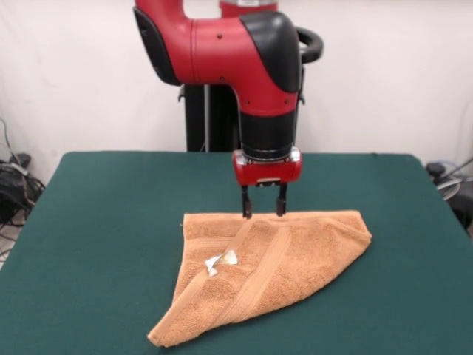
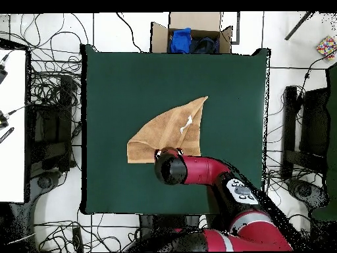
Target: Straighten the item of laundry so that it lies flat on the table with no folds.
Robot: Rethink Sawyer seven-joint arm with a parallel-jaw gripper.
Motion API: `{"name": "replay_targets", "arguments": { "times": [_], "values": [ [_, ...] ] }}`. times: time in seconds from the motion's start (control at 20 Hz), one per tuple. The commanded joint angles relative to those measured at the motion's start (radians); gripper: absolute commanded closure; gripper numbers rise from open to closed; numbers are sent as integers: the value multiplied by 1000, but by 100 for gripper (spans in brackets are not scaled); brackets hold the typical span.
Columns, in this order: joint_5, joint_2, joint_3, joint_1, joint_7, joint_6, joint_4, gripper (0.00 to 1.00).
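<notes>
Folded towel [image 2: 170, 135] on table [image 2: 118, 85]; arm [image 2: 197, 170] over towel edge.

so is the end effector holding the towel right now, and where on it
Nothing is clearly held: the end effector is open, its fingers at the far edge of the towel. A pinch there cannot be confirmed.

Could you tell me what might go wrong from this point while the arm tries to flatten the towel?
The towel is folded into a triangle, with a banded layer and white tag on top. The open gripper stands at its far edge, so it may pinch both layers and drag the fold along. It could also catch the table cloth underneath.
</notes>
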Motion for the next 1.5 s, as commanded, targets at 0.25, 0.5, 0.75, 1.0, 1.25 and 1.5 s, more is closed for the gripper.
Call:
{"name": "replay_targets", "arguments": {
  "times": [0.25, 0.5, 0.75, 1.0, 1.25, 1.5],
  "values": [
    [18, -3, 26, 38, 115, 45, -99, 0],
    [9, 15, 21, 33, 111, 34, -108, 0],
    [-13, 30, 3, 29, 109, 1, -107, 0],
    [-38, 65, 9, -7, 69, 8, -136, 0],
    [-60, 64, 15, -38, 43, 21, -140, 0],
    [-86, 92, 15, -51, 50, 5, -157, 0]
  ]
}}
